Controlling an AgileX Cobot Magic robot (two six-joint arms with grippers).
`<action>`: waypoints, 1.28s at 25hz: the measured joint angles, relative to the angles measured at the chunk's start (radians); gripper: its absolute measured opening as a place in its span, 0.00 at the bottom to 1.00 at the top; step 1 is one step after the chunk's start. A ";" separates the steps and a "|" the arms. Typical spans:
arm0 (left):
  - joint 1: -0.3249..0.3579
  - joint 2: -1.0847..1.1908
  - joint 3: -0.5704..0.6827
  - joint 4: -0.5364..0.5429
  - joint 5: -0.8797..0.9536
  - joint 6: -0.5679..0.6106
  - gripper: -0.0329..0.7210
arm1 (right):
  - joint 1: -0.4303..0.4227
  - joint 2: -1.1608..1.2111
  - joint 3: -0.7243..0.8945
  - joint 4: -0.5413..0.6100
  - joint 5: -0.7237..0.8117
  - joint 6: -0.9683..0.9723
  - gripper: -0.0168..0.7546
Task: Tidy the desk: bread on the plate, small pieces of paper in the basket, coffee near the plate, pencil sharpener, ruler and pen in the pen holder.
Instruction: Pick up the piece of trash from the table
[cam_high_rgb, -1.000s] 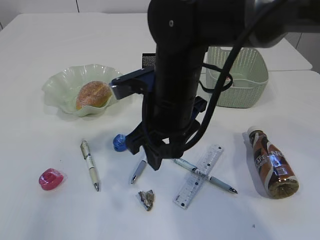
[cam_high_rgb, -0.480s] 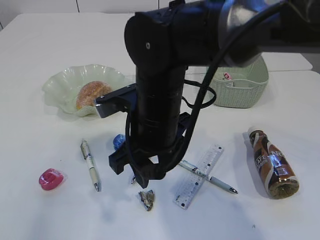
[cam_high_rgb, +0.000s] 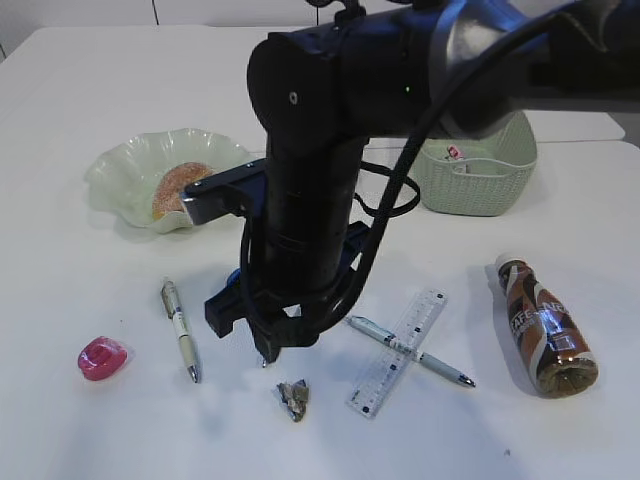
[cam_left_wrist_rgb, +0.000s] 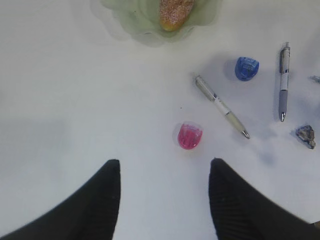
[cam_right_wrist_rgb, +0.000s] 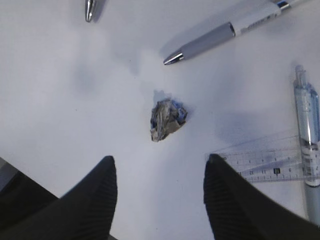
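The small crumpled grey-brown scrap of paper (cam_right_wrist_rgb: 167, 120) lies on the large plain white desk (cam_high_rgb: 90, 420), near the front, between a grey-barrelled pen (cam_right_wrist_rgb: 220, 36) and the short clear plastic ruler (cam_right_wrist_rgb: 267, 159). The risk is that the descending fingers strike the ruler or the pale blue pen (cam_right_wrist_rgb: 309, 130) crossing it, or push the light scrap away. The right gripper (cam_right_wrist_rgb: 160, 192) hangs just above, released and empty. The left gripper (cam_left_wrist_rgb: 164, 197) is also released, holding nothing.

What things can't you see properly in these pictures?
- Bread: exterior view, the arm hides its right part; left wrist view, top edge cuts it off.
- Blue sharpener: almost hidden behind the arm in the exterior view.
- Basket: inside mostly blocked by the arm.
- Coffee label: too small to read.
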 joint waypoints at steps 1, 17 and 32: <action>0.000 0.000 0.000 0.000 0.000 0.000 0.57 | 0.000 0.002 0.000 0.000 -0.003 0.000 0.59; 0.000 0.000 0.000 0.000 0.005 0.000 0.57 | 0.000 0.110 0.000 0.015 -0.022 0.004 0.59; 0.000 0.000 0.000 0.000 0.007 -0.006 0.57 | 0.000 0.165 0.000 0.016 -0.041 0.004 0.59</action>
